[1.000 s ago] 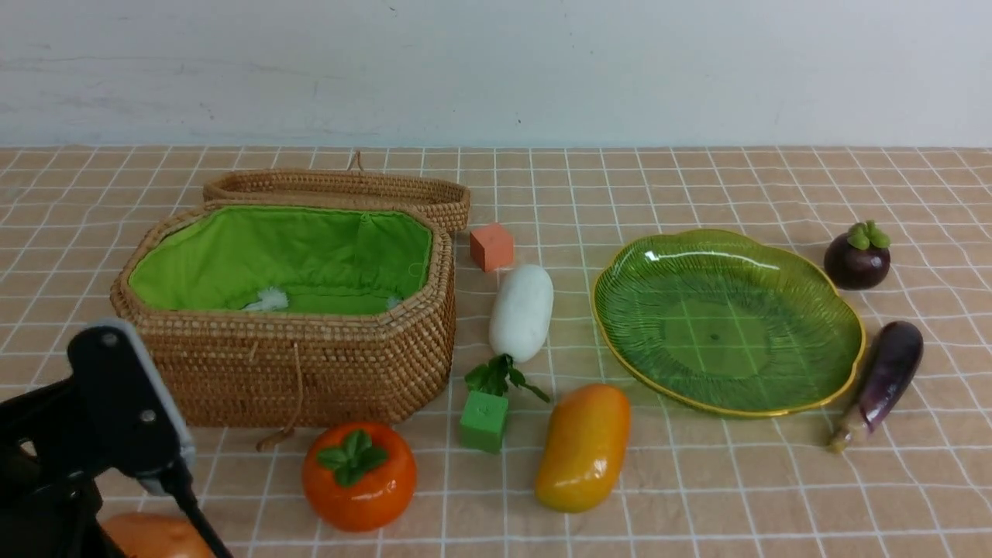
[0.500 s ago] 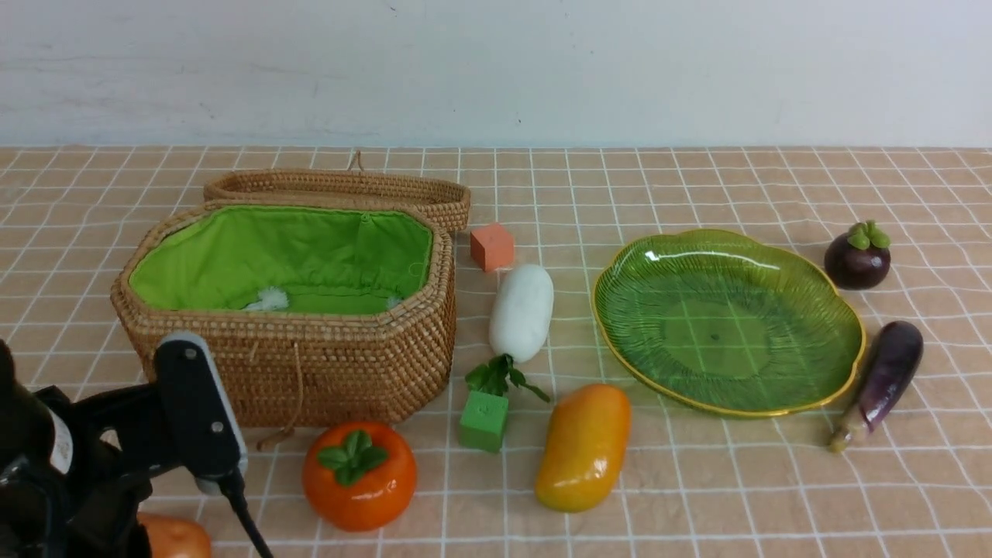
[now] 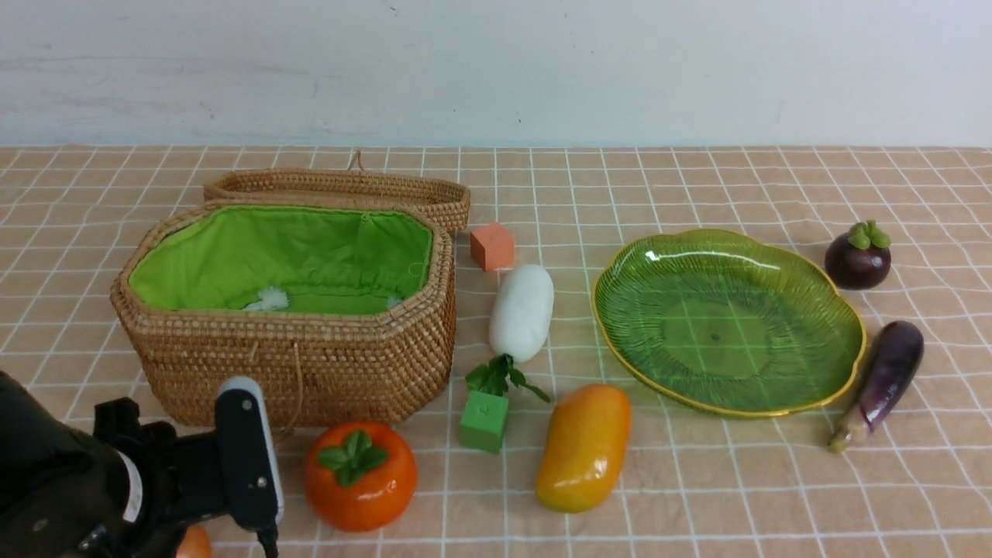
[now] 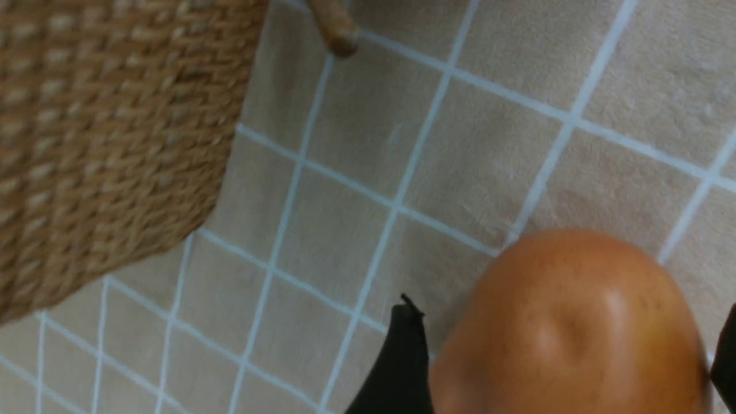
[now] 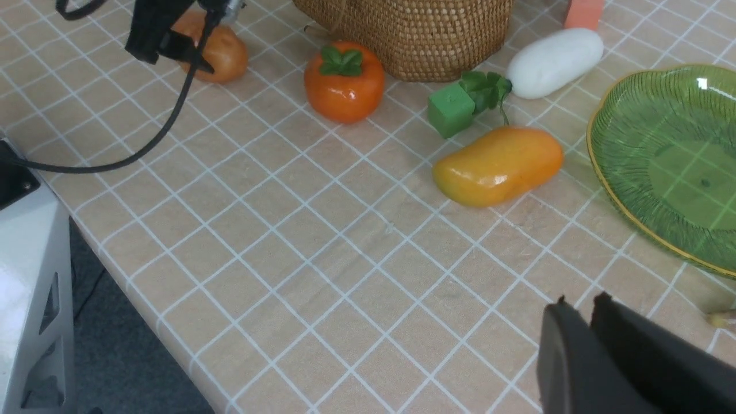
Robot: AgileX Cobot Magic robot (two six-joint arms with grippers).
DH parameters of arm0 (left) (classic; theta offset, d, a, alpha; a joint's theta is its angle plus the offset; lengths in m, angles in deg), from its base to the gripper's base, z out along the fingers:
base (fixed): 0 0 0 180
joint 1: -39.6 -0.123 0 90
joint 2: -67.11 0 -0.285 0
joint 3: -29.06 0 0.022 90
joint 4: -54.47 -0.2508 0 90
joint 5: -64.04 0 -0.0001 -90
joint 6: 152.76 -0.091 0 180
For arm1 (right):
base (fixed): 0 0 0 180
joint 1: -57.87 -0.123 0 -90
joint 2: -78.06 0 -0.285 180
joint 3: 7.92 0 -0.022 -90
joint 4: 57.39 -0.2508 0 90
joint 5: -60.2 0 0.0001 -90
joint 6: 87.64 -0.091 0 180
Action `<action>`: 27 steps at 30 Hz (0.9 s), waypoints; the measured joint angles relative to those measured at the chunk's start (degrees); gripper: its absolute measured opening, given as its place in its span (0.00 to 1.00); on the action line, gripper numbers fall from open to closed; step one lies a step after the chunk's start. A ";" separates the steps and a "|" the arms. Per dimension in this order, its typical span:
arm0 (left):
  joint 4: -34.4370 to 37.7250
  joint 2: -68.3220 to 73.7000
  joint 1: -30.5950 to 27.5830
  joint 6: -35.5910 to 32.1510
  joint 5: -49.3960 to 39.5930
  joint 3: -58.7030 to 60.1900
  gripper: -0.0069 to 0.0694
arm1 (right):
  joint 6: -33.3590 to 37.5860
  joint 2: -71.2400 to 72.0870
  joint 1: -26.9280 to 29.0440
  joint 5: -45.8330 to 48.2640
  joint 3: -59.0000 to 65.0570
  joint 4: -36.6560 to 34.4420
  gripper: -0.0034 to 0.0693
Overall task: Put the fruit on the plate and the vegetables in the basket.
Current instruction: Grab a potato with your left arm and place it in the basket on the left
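My left gripper [image 4: 569,307] is open, its black fingers [image 4: 402,362] on either side of the brown-orange potato [image 4: 569,322], just in front of the basket [image 3: 294,364]. In the front view the left arm [image 3: 116,480] hides most of the potato [image 3: 194,544]. The persimmon [image 3: 359,474] lies in front of the basket; the mango [image 3: 583,447] and white radish [image 3: 521,311] lie between the basket and the green plate [image 3: 728,325]. Right of the plate lie the mangosteen [image 3: 856,257] and the eggplant [image 3: 883,380]. My right gripper [image 5: 578,305] is shut and empty, hovering high and well in front of the plate.
An orange cube [image 3: 491,246] sits behind the radish and a green cube [image 3: 483,420] by its leaves. The basket's lid [image 3: 341,190] lies open behind it. The table's front edge [image 5: 144,299] and a white stand [image 5: 29,287] show in the right wrist view.
My left arm has swung right and lower over the potato, and its jaws have gone from shut to wide open. The right arm and all the produce are unmoved.
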 joint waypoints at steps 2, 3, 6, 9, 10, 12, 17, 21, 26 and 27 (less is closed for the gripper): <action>-0.80 2.83 0.00 0.12 0.22 0.12 0.92 | 0.00 0.00 0.00 0.00 0.00 0.00 0.15; -1.45 4.94 0.00 0.27 0.22 0.12 0.90 | 0.00 0.00 0.00 0.00 0.00 0.00 0.15; -3.02 7.99 0.07 1.09 -0.47 -0.30 0.86 | 0.00 0.00 0.00 0.00 0.00 -0.28 0.15; -4.64 9.07 0.11 1.85 -0.48 -0.77 0.83 | 0.00 0.00 0.00 0.06 0.00 -0.57 0.15; -5.31 9.28 0.11 1.87 -0.37 -0.86 0.82 | 0.00 0.00 0.00 0.06 0.00 -0.69 0.15; -5.94 9.39 0.11 1.98 -0.24 -0.91 0.80 | 0.00 0.00 0.00 0.12 0.00 -0.84 0.15; -6.78 7.86 0.53 5.08 -0.47 -0.86 0.79 | 0.00 0.00 0.00 0.10 0.00 -0.86 0.16; -4.24 3.67 2.23 8.18 -5.05 -0.92 0.79 | 0.00 0.00 0.00 0.05 0.00 -0.93 0.16; 2.22 -6.32 7.20 9.77 -13.77 -4.43 0.79 | 0.00 0.00 0.00 -1.30 0.00 -1.26 0.16; 2.96 -7.76 7.90 10.15 -15.20 -6.11 0.79 | 0.00 0.00 0.00 -2.22 0.00 -1.31 0.16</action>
